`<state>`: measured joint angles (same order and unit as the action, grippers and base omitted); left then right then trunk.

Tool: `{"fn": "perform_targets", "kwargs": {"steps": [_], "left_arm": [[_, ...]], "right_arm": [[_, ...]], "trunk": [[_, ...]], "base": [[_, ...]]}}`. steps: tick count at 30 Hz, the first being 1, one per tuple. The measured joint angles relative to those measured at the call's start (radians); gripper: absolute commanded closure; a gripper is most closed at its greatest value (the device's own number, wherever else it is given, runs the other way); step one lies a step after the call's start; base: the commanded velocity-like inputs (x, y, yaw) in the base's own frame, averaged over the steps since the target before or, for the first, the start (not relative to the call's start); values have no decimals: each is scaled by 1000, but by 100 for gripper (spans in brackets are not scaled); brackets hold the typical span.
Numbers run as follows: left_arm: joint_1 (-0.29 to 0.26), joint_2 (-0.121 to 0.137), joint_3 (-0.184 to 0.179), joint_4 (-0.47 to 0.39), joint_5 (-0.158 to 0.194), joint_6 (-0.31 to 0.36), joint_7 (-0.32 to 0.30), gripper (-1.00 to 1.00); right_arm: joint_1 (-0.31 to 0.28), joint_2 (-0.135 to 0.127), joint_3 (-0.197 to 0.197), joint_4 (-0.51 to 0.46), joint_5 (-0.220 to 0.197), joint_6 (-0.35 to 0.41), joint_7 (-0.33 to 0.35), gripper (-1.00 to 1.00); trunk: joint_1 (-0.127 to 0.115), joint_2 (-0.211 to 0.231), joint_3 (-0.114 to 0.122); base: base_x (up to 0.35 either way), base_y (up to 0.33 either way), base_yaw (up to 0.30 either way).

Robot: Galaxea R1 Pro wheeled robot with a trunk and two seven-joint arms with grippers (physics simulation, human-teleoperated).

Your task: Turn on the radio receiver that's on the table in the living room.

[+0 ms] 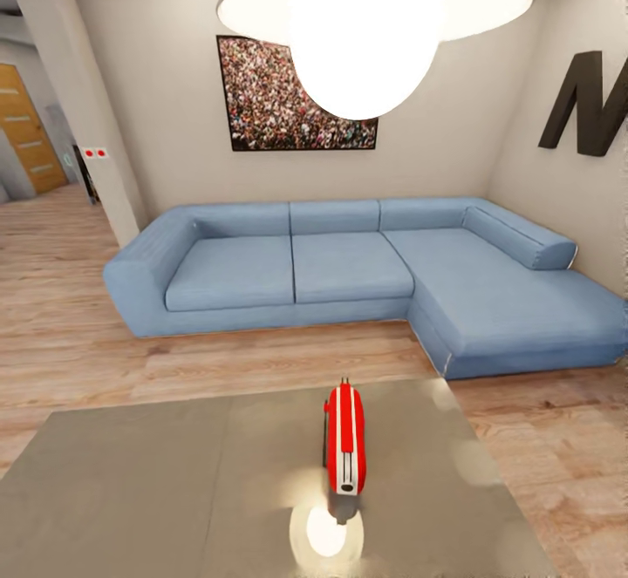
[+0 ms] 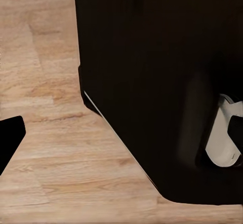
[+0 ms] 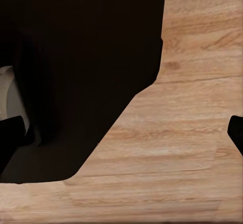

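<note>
Radio (image 1: 345,444) standing on edge on grey table (image 1: 157,482), right of centre, lying lengthwise away from camera, thin handle on top, near end by bright lamp reflection. Sofa (image 1: 349,273) beyond, well apart. Wrist views: wood floor (image 2: 50,133), dark robot body. Fingertip slivers at frame edges; both pincers apart, holding nothing. Likely light, rigid, smooth plastic shell; narrow footing, tips easily if pushed sideways. Best press switch gently, or steady by handle or across flat sides. Switch location unclear.

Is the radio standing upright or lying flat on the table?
Upright on edge: the radio stands on the grey table, its narrow top with the handle facing up. Whether it is switched on, I cannot tell.
</note>
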<state>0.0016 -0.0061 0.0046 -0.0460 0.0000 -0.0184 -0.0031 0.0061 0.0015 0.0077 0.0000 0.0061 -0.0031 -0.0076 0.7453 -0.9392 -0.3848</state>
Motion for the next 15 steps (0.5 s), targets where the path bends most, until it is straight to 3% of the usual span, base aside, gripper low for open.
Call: {"fn": "perform_targets", "kwargs": {"steps": [15], "left_arm": [[0,0,0,0,1,0,0,-100]], "right_arm": [[0,0,0,0,0,0,0,-100]], "trunk": [[-57,105,23]], "base": [[0,0,-124]]}}
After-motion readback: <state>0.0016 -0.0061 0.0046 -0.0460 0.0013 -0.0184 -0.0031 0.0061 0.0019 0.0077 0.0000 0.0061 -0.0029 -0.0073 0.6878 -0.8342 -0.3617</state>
